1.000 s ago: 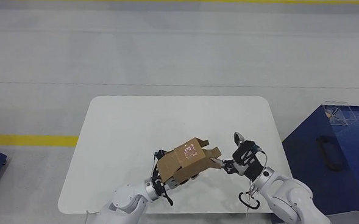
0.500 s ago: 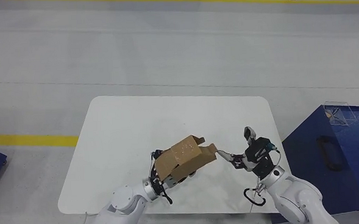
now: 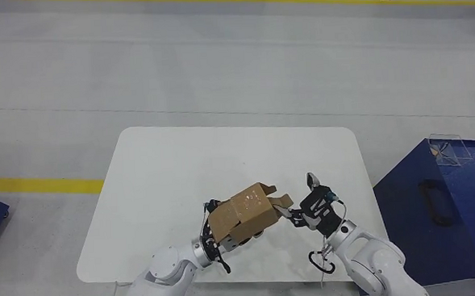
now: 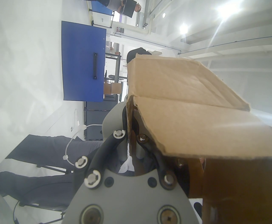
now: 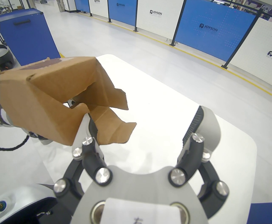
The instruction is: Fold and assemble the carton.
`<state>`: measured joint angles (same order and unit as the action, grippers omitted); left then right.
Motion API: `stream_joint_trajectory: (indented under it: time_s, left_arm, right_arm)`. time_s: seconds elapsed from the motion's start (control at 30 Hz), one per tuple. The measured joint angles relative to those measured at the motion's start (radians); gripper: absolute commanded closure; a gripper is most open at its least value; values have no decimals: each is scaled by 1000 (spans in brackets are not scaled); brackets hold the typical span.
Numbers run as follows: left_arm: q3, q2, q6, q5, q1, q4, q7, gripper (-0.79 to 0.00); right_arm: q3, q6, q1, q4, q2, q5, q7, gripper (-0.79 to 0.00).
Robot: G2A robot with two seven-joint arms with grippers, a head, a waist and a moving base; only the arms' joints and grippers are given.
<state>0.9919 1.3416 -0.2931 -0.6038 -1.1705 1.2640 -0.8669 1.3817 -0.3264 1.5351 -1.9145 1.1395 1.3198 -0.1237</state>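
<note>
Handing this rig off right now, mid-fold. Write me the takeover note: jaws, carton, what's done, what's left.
Left gripper: jaws shut on the carton, holding it tilted above the table, on the robot's side.
Right gripper: jaws open, holding nothing, one finger at the carton's open end.
Done: body opened into a box shape.
To do: end flaps stand open; fold them in.

You have one carton [image 3: 245, 212] and one white surface [image 3: 222, 157] in front of you. You count two pincers, the left pincer [image 4: 130, 137] and the right pincer [image 5: 144, 118]. You also have two blue cabinets, each with one black handle [image 3: 428, 202].
</note>
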Motion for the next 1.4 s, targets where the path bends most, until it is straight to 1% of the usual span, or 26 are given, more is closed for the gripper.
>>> stream_joint_trajectory:
  time_s: [0.13, 0.23, 0.5, 0.63, 0.73, 0.83, 1.07, 1.2, 1.4]
  left_arm:
    - [-1, 1, 0, 1, 0, -2, -1, 0]
    - [0, 1, 0, 0, 0, -4, -2, 0]
    - [-3, 2, 1, 6, -3, -3, 0, 0]
    - [-10, 2, 1, 19, -7, 3, -6, 0]
    - [-13, 2, 0, 25, -10, 7, -8, 0]
    - [-12, 2, 0, 27, -12, 8, -6, 0]
    - [-10, 2, 1, 31, -15, 8, 8, 0]
    - [-11, 3, 2, 32, -16, 11, 9, 0]
    - [-17, 5, 4, 33, -14, 12, 10, 0]
  right_arm:
    - [-18, 5, -7, 3, 2, 16, 4, -785]
    - [-11, 17, -15, 5, 2, 27, 9, -785]
    - [-8, 156, -51, 6, 7, 167, 57, -785]
    - [-43, 222, -98, 45, 14, 252, 52, -785]
    - [-67, 216, -125, 72, 18, 274, 33, -785]
    - [-79, 178, -130, 76, 19, 271, 17, -785]
    - [-59, 132, -73, 13, 14, 269, 3, -785]
    - [-60, 138, -51, -13, 14, 281, 4, -785]
    - [-103, 185, -47, -2, 22, 324, 12, -785]
